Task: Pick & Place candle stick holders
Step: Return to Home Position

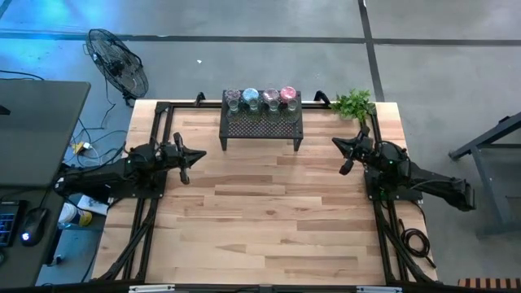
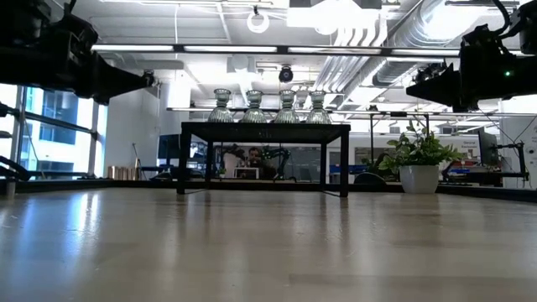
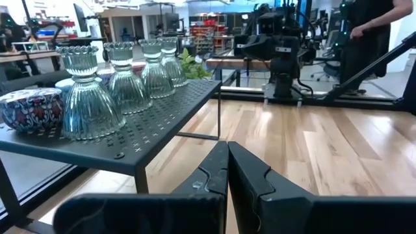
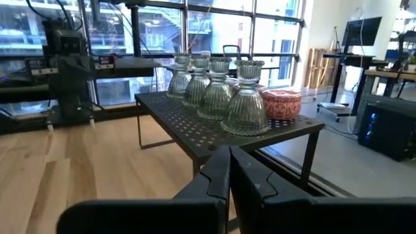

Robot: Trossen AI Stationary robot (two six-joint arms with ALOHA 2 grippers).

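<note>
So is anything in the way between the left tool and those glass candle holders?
Nothing visible is. Only bare table lies between the left tool and the rack, and the glass candle holders stand in a row on the rack's top.

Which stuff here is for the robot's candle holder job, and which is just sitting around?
For the job: ribbed glass candle holders; pink cup; patterned cup; black mesh rack they stand on; left tool and right tool, both shut.
Just lying about: leafy plant; floor fan; a person beyond the table.
</note>
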